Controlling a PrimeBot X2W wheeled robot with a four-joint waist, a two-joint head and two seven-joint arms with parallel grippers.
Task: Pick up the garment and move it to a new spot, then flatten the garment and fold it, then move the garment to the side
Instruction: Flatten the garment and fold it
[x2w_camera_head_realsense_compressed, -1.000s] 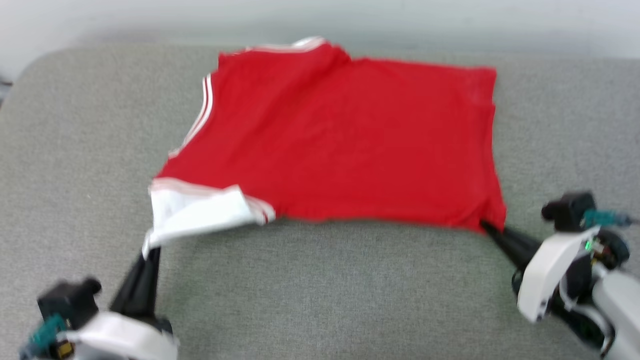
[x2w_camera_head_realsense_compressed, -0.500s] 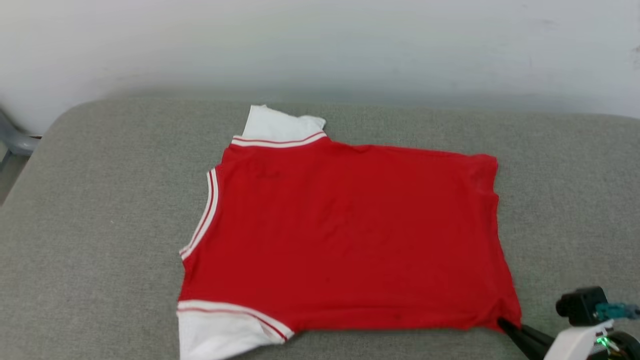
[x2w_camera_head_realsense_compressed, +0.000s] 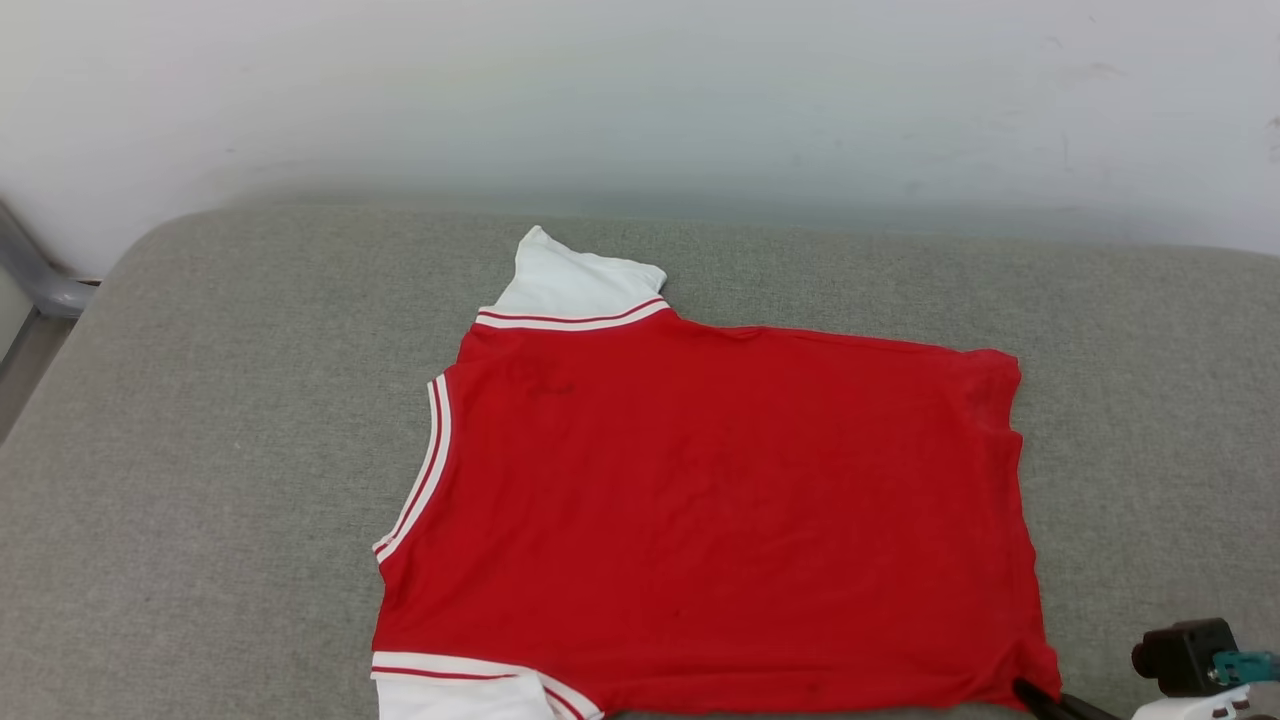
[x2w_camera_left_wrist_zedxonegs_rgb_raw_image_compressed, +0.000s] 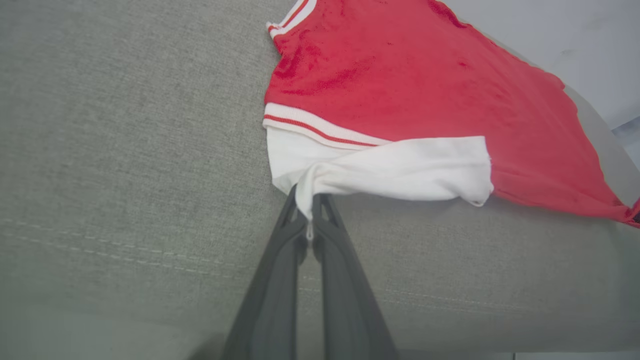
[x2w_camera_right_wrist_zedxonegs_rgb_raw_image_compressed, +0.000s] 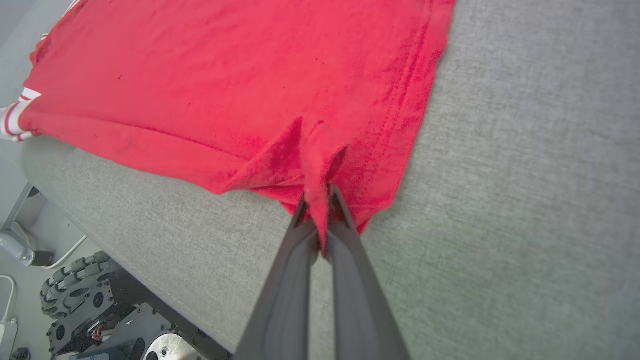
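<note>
step: flattening, with the garment (x2w_camera_head_realsense_compressed: 700, 500) lying back-up and spread on the grey cushion (x2w_camera_head_realsense_compressed: 200, 450) | left gripper (x2w_camera_left_wrist_zedxonegs_rgb_raw_image_compressed: 309, 210) is pinching the near-left white sleeve (x2w_camera_left_wrist_zedxonegs_rgb_raw_image_compressed: 400, 170) | right gripper (x2w_camera_right_wrist_zedxonegs_rgb_raw_image_compressed: 320, 210) is clamping the near-right hem corner (x2w_camera_right_wrist_zedxonegs_rgb_raw_image_compressed: 310, 165) | next: probably calling for easing both corners down flat, then folding

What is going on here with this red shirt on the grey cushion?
A two-armed robot is handling the garment, a red jersey lying spread out, plain side up, on the grey cushion. Its left gripper is shut on the near white sleeve, and its right gripper is shut on a hem corner. The jersey is mostly flat and not yet folded.
</note>
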